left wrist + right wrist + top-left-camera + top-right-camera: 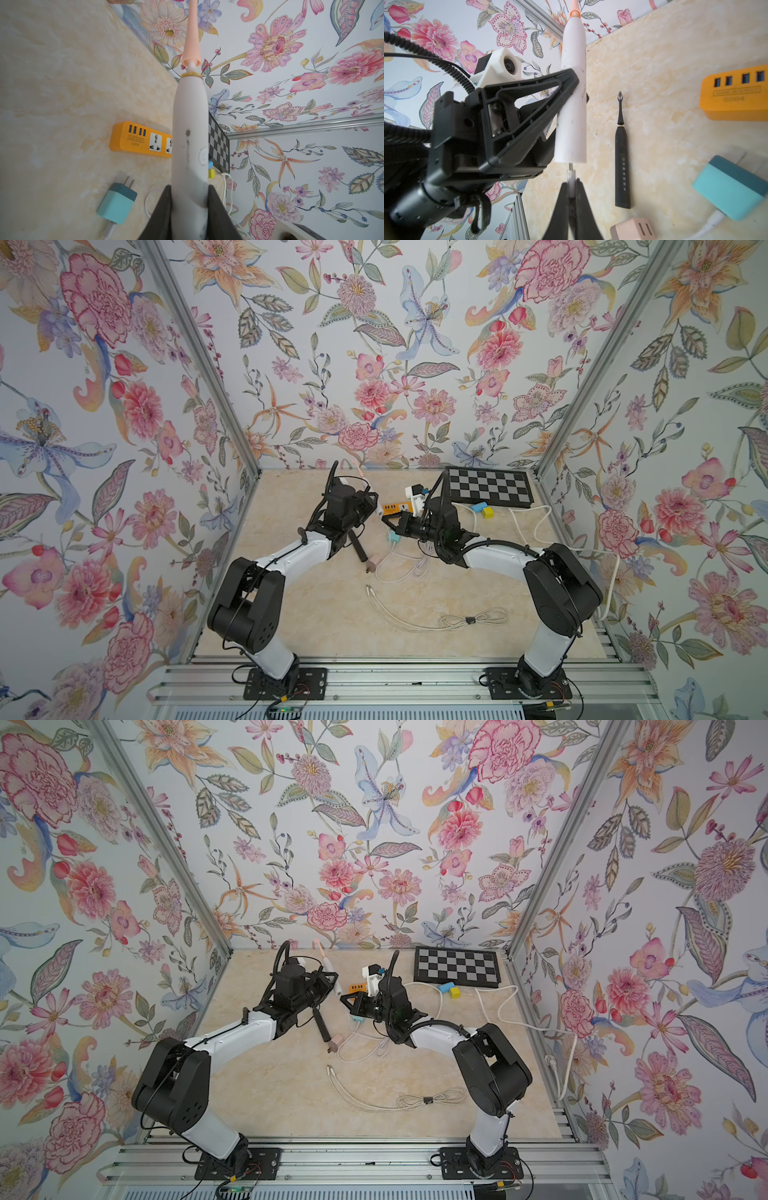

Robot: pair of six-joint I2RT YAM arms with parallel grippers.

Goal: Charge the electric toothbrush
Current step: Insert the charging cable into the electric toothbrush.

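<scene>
White arm links [291, 554], black joints [245, 605] (corrugated black cables [494, 545] alongside), black baseplates [311, 682].

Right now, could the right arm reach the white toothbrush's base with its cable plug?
Probably yes: the right gripper holds the cable plug right at the base of the white toothbrush, held by the left gripper, nothing between.

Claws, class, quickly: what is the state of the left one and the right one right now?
Left claw: closed, holding the white toothbrush.
Right claw: closed, holding a white cable plug just below the toothbrush's base.
</scene>
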